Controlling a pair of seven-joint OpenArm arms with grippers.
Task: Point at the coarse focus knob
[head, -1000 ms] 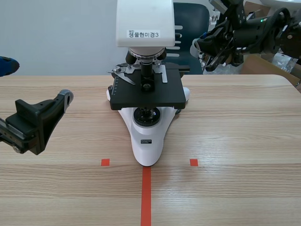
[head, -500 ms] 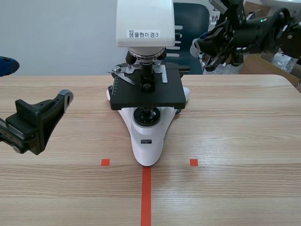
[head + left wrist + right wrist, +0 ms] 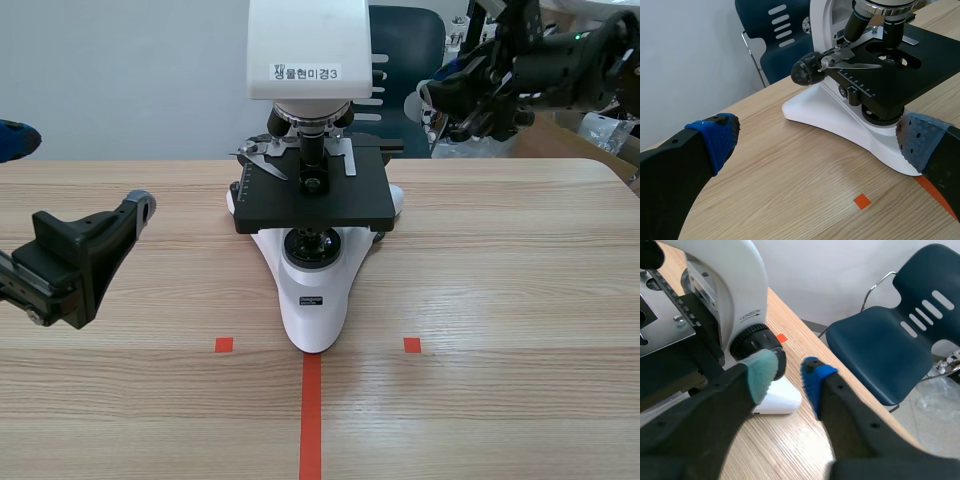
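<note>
The white and black microscope [image 3: 310, 200] stands mid-table. Its black coarse focus knob [image 3: 754, 344] sits low on the arm's side; the matching knob on the other side [image 3: 805, 71] shows in the left wrist view. My right gripper [image 3: 789, 372] hangs raised behind the microscope's right side [image 3: 445, 100], fingers a little apart, holding nothing. Its green pad [image 3: 761, 374] lies right by the knob. Raised at the table's left, my left gripper [image 3: 815, 135] is wide open and empty [image 3: 120, 225], well short of the microscope.
A dark blue chair [image 3: 405, 60] stands behind the table, close to the right arm. Orange-red tape marks [image 3: 311, 415] lie in front of the microscope. A cardboard box [image 3: 560, 135] sits at the far right.
The right arm has lifted slightly and shifted to the right behind the microscope. The left arm and the microscope have not moved.
</note>
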